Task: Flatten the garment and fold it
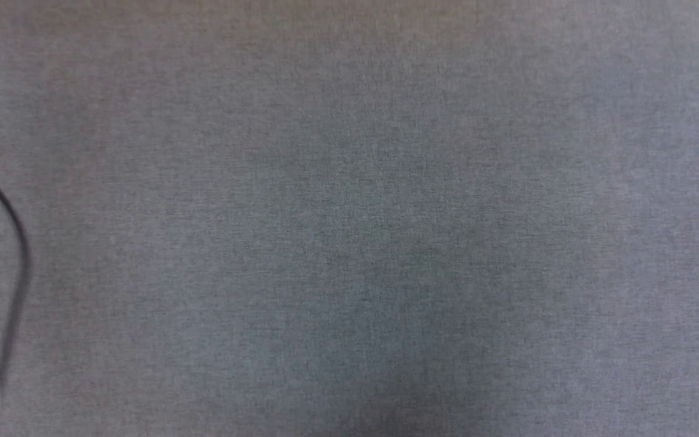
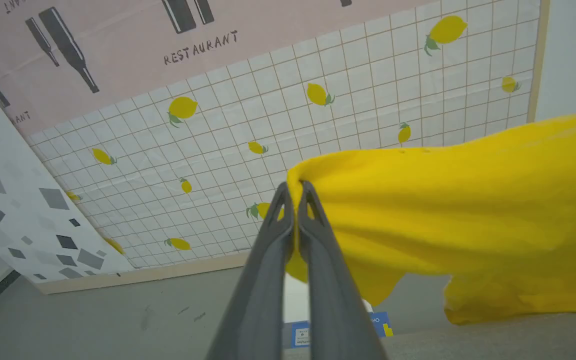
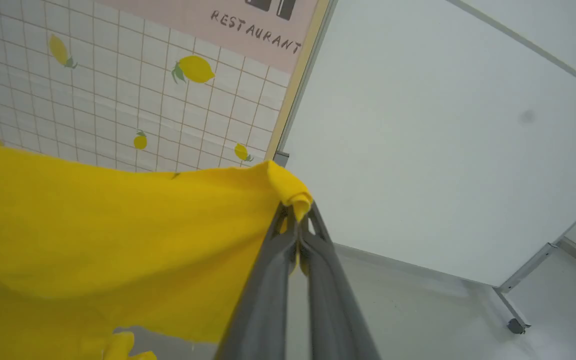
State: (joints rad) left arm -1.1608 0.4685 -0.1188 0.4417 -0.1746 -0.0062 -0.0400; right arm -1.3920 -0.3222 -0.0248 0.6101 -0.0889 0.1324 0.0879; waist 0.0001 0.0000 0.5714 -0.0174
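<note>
1. My left claw [image 2: 295,200] is pinched fully closed on a bunched corner of the garment [image 2: 443,210]. The yellow cloth wraps over the fingertips and runs off toward my other arm.
2. My right claw [image 3: 298,215] is closed just as tightly on another corner, which is rolled into a small wad at the tips.
3. The garment hangs in the air as a sheet between the two claws, in front of the lemon-tiled backdrop [image 2: 318,125]. Its top edge is fairly taut, while its lower part sags in loose folds toward the grey surface below. I cannot tell which side of the shirt faces me.
4. The head view looks down on the bare grey desk [image 1: 349,243], with a dark cable [image 1: 19,255] at its left edge. I cannot tell which desk edge the shirt hangs over.
5. I judge this to be the flattening step. The shirt is lifted and spread, not yet laid down, and no fold has begun.
6. The next move calls for keeping both grips firm and the claws well apart. I should lower the trailing hem onto the desk first, then draw the cloth back so it settles without wrinkles.
</note>
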